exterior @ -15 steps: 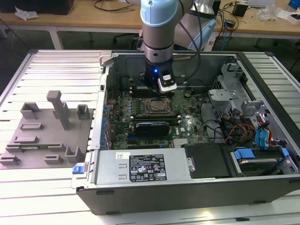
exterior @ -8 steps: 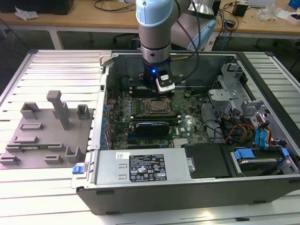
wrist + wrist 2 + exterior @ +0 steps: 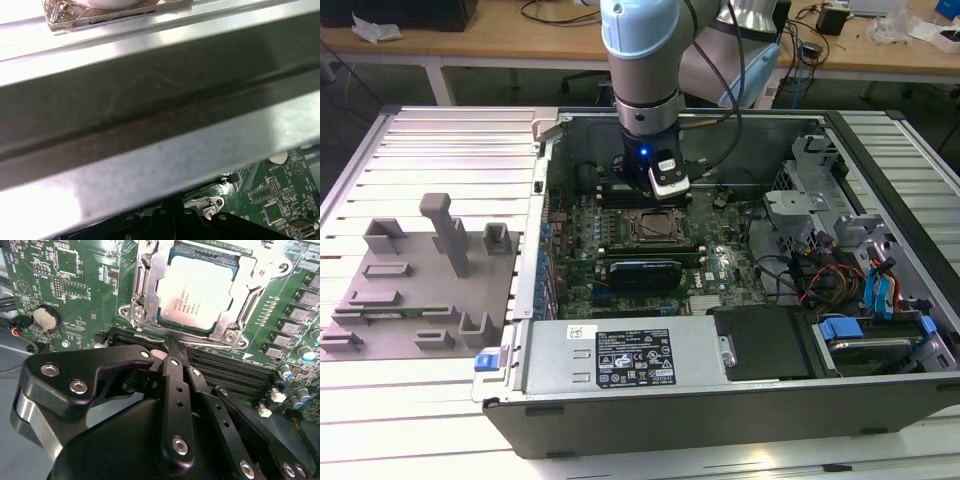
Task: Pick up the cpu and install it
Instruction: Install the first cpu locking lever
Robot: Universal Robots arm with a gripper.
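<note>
The cpu (image 3: 197,290), a silvery square chip with a darker rim, lies flat in the socket on the green motherboard, and the metal socket frame (image 3: 145,285) surrounds it. My gripper (image 3: 171,343) hangs just off the socket's edge, its black fingers (image 3: 175,385) drawn together to one narrow tip, shut with nothing seen between them. In the exterior view the arm reaches down into the open computer case (image 3: 720,405), and the gripper (image 3: 658,198) sits at the far edge of the socket (image 3: 655,228).
A dark expansion card (image 3: 645,270) lies just in front of the socket, and the power supply (image 3: 620,355) nearer still. Drive bays and cables (image 3: 840,300) fill the exterior view's right. A grey fixture plate (image 3: 420,280) lies outside the case. Memory slots (image 3: 225,370) and a coin battery (image 3: 45,319) flank the socket.
</note>
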